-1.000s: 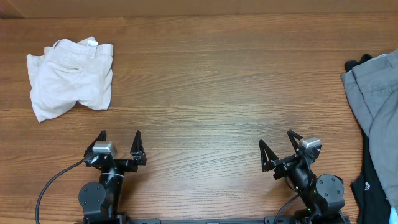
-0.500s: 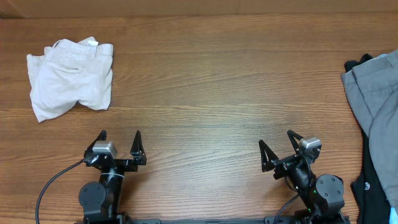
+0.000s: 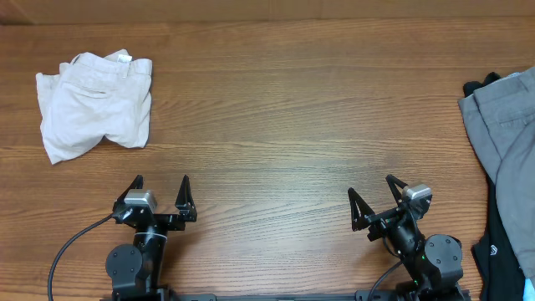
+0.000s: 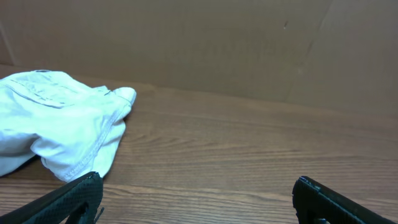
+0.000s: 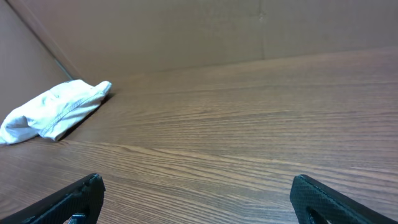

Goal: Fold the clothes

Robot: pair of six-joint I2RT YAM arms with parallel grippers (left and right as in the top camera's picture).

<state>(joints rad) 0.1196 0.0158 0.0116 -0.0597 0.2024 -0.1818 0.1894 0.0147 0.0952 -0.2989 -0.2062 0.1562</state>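
Held well above the table [image 3: 276, 109] with the left pincer [image 3: 161, 181] spread wide and gripping nothing; likewise the right pincer [image 3: 370, 186], fingers apart, nothing between them. Facing the cream shorts [image 3: 96, 104], well ahead of the left pincer and off to its left side, and much farther across to the left of the right pincer. Crumpled in a loose heap, waistband apparently toward the far side, a stitched pocket showing on top.

Likely to handle as light, soft cotton: limp, no stiffness, sagging once lifted, neither slippery nor fragile. Best taken at the waistband, judged the thickest and firmest edge, pinching one corner with each pincer so as to pull the cloth flat before any fold; a leg hem as second choice. Some risk of catching only the top layer and dragging the heap along.

Off to the right of the right pincer, a grey garment [image 3: 501, 125] and a black garment [image 3: 495, 251], no part of this job. Folding not yet begun.
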